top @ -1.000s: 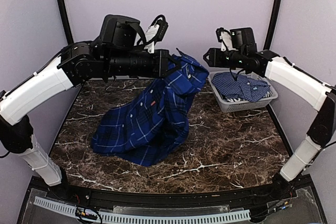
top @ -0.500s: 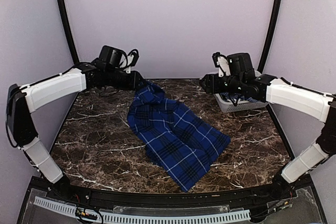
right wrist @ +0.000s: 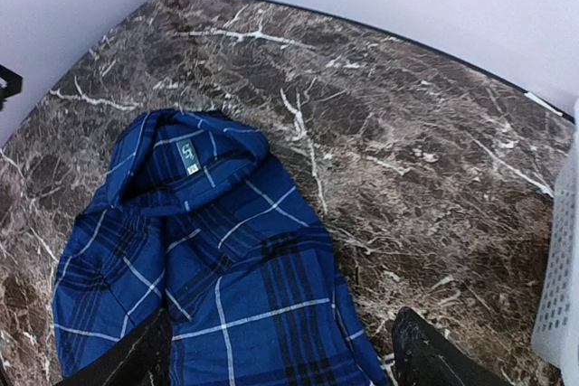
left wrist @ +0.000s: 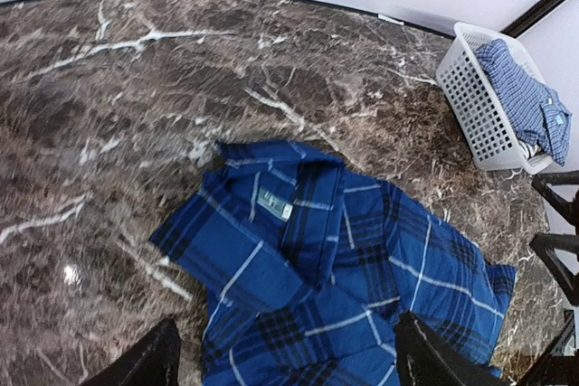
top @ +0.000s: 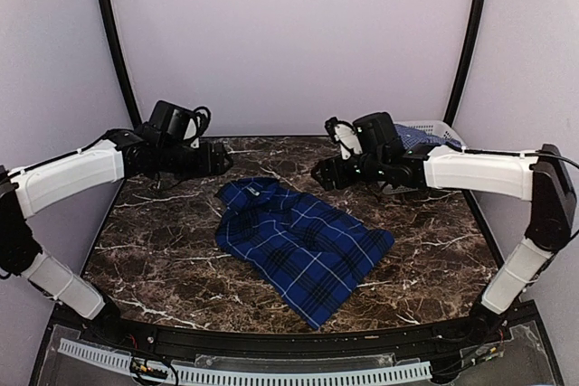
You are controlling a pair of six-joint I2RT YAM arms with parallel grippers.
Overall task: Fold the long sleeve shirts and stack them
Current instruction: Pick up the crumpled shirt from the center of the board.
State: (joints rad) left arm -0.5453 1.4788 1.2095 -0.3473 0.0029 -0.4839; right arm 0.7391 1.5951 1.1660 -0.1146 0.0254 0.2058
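Spread-out step: dark navy plaid cloth shirt (top: 298, 246) lies rumpled on the brown marble table (top: 154, 250), unfolded.
Top: my left pincer (top: 223, 158) and right pincer (top: 318, 174) are both open and empty, flanking the collar end. Left wrist: lighter blue fine-checked shirt (left wrist: 525, 97) sits in the white plastic lattice basket (left wrist: 475, 110). Right wrist: collar label faces up; next I'd likely grip a side edge to fold.

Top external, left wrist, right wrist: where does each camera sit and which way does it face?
Top external: high behind the bases, looking down on the table; left arm, right arm show.
Left wrist: above the far left, facing down and rightward to the basket; left fingers at bottom.
Right wrist: above the far right half, facing down and leftward; right fingers at bottom.
Shared: both wrist views show the plaid shirt and its label.
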